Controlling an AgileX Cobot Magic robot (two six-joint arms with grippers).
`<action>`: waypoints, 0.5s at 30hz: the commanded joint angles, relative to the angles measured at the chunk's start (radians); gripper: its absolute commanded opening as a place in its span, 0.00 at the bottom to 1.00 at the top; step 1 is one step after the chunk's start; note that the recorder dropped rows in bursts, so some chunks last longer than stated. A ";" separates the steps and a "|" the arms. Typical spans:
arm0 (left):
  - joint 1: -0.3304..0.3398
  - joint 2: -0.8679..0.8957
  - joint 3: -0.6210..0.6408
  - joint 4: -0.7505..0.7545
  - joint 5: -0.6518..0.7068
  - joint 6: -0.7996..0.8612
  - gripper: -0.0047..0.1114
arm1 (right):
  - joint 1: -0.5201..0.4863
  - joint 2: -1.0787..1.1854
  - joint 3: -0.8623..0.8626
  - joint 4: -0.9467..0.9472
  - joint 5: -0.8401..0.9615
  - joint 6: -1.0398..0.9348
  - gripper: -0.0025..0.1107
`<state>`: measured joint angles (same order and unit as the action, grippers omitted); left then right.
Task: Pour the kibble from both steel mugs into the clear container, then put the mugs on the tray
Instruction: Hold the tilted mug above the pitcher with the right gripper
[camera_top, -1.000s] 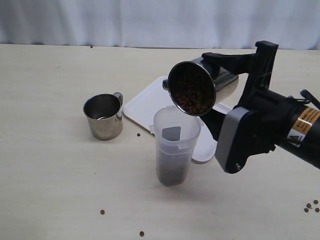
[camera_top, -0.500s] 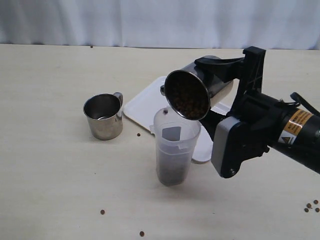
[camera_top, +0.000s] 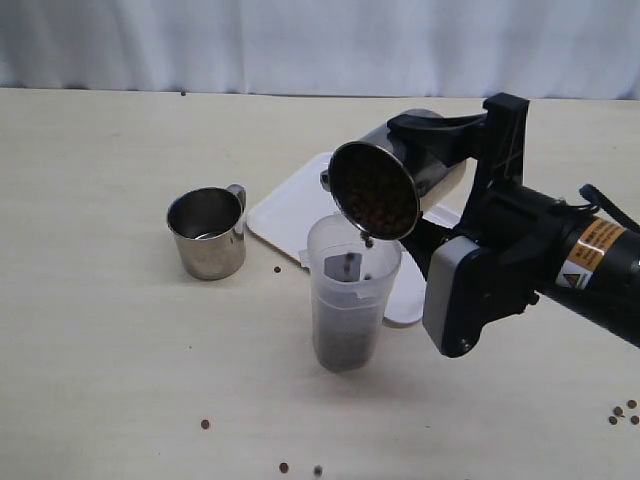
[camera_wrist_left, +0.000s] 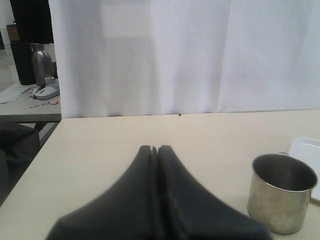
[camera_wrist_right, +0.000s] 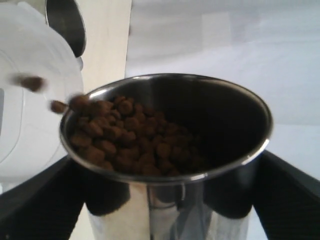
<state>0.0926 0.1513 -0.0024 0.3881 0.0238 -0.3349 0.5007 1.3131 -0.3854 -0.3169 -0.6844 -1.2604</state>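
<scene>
My right gripper (camera_top: 428, 178) is shut on a steel mug (camera_top: 400, 175), which it holds tipped on its side with the mouth above the clear container (camera_top: 350, 290). Kibble (camera_top: 376, 198) fills the lower part of the mouth, and a few pellets are falling from the lip (camera_wrist_right: 31, 82). A dark layer of kibble lies in the container's bottom (camera_top: 344, 346). The other steel mug (camera_top: 207, 232) stands upright and empty to the left. The white tray (camera_top: 288, 207) lies behind the container. My left gripper (camera_wrist_left: 154, 148) is shut on nothing, short of the empty mug (camera_wrist_left: 282, 192).
Loose pellets lie on the table near the front edge (camera_top: 205, 424) and at the far right (camera_top: 622, 411); one sits beside the empty mug (camera_top: 277, 269). A white curtain (camera_top: 320, 45) backs the table.
The right gripper has swung the mug a little left and tipped it further. Pellets now drop from its lip into the container, and a fresh pellet shows on the table in front.
</scene>
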 joint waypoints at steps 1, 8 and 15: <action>0.002 -0.007 0.002 -0.005 -0.008 -0.003 0.04 | 0.001 -0.002 -0.009 0.012 -0.055 -0.010 0.06; 0.002 -0.007 0.002 -0.005 -0.008 -0.003 0.04 | 0.001 -0.002 -0.009 0.012 -0.051 -0.036 0.06; 0.002 -0.007 0.002 -0.005 -0.008 -0.003 0.04 | 0.001 -0.002 -0.011 -0.003 -0.055 -0.036 0.06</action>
<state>0.0926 0.1513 -0.0024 0.3881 0.0238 -0.3349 0.5007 1.3131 -0.3854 -0.3150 -0.6887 -1.2892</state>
